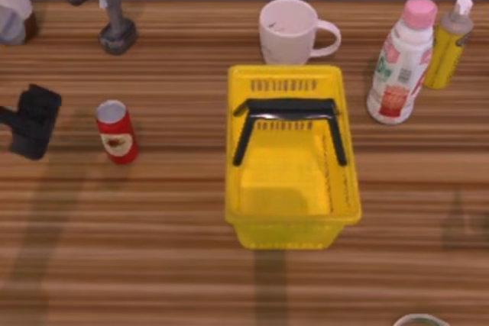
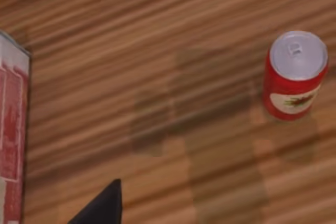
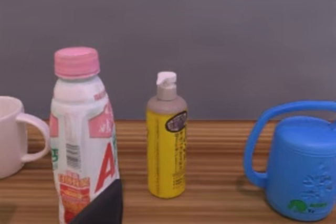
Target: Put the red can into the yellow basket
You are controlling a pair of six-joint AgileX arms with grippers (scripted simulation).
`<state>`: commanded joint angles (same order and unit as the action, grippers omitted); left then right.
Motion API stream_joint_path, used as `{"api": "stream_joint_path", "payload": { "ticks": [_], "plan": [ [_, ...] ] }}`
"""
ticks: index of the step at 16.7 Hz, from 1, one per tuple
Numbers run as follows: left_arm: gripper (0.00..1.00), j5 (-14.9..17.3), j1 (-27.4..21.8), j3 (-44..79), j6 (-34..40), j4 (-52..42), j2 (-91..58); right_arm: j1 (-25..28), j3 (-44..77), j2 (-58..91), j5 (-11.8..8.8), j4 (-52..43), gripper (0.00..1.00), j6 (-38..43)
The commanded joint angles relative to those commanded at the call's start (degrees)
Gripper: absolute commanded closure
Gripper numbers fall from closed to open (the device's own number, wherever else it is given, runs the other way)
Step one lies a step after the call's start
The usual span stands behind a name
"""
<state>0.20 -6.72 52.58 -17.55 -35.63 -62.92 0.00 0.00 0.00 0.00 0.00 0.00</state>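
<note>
The red can [image 1: 116, 131] stands upright on the table's left side, silver top up; the left wrist view shows the red can [image 2: 294, 74] too. My left gripper [image 1: 32, 121] hovers at the left edge, left of the can and apart from it, open and empty; one dark finger [image 2: 105, 208] shows. The yellow basket [image 1: 340, 181] sits in the middle, black handles folded across it, nothing inside. My right gripper [image 3: 149, 217] is outside the top view, open, one finger [image 3: 105, 205] showing, facing the back right bottles.
At the back stand a drill [image 1: 111, 7], a brown bottle [image 1: 11, 1], a white mug [image 1: 289, 30], a pink-capped white bottle [image 1: 401, 62] and a yellow bottle [image 1: 447, 43]. A blue watering can [image 3: 302, 161] stands further right. A red-and-white box [image 2: 13, 129] lies near the left gripper.
</note>
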Motion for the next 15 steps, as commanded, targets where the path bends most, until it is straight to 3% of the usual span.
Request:
{"api": "stream_joint_path", "payload": {
  "ticks": [9,15],
  "plan": [
    [0.00,0.0,-4.9,41.0,-13.0,-25.9,-50.8,0.0,0.0,0.0,0.0,0.0,0.00,0.0],
    [0.00,0.0,-6.2,52.7,-16.6,-32.4,-64.2,0.0,0.0,0.0,0.0,0.0,0.00,0.0]
  ]
}}
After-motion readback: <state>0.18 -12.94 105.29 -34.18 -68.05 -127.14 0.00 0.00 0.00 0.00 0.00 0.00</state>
